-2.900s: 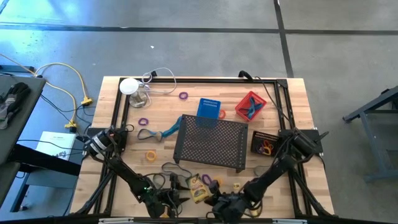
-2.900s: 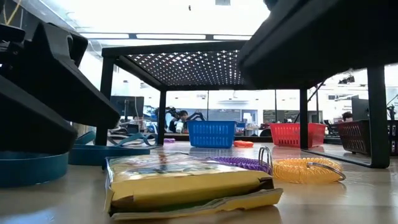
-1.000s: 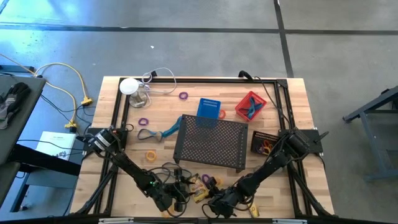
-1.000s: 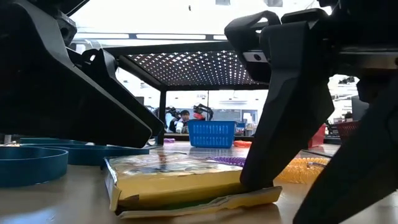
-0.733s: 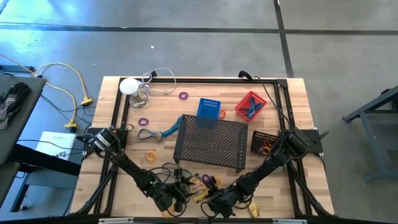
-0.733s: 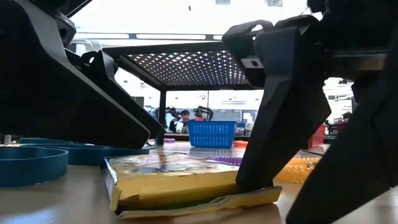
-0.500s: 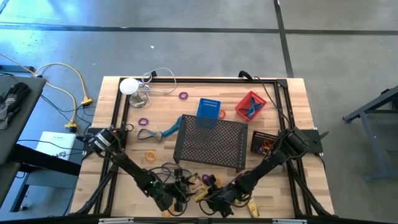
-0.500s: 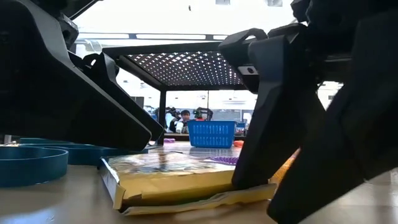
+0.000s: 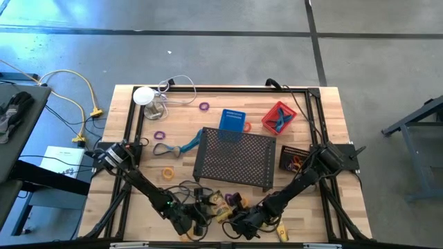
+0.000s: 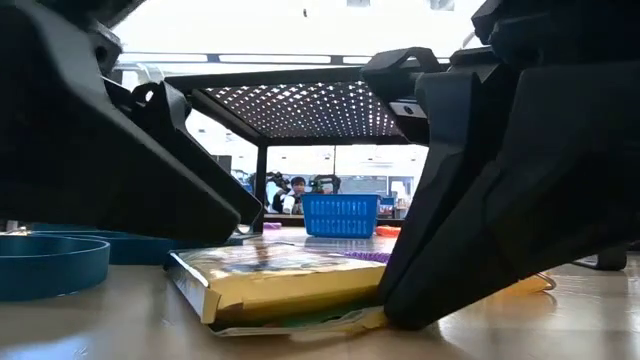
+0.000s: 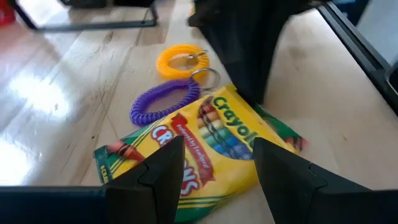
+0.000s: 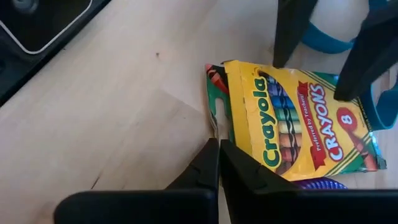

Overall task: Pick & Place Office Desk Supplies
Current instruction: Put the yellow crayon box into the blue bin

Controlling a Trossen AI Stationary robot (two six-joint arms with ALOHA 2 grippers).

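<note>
Two fingers of my right gripper (image 12: 217, 163) meet empty just beside the crayon box (image 12: 298, 118); lifting now leaves it behind.

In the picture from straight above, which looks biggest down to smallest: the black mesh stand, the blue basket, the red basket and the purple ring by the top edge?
1. Black mesh stand, clearly the largest.
2. Blue basket and red basket: these look about alike, so I will not rank them.
3. Purple ring, the smallest.
</note>
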